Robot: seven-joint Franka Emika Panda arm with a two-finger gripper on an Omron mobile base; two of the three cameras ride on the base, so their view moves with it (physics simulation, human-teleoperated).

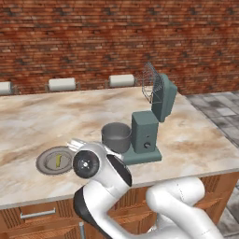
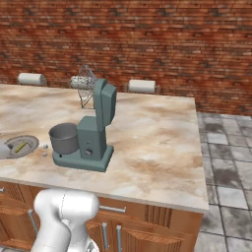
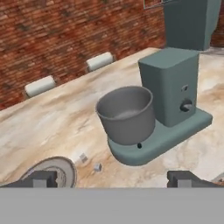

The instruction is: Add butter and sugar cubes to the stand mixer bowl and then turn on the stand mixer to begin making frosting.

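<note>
Hand view: a marble worktop (image 3: 52, 122) under a red brick wall (image 3: 65, 35), fingers (image 3: 41, 179) spread wide and empty at the bottom edge.
The teal stand mixer (image 3: 175, 87) stands right of centre, head tilted back, its dark grey stand mixer bowl (image 3: 126, 114) seated on the base. Two sugar cubes (image 3: 97, 167) lie on the marble at lower centre, beside the grey plate (image 3: 65, 168) at lower left. In the left base view the butter (image 1: 58, 161) lies on that plate at middle left; wooden cabinets (image 1: 42, 217) run below, grey floor tiles (image 1: 219, 105) at the right.
</note>
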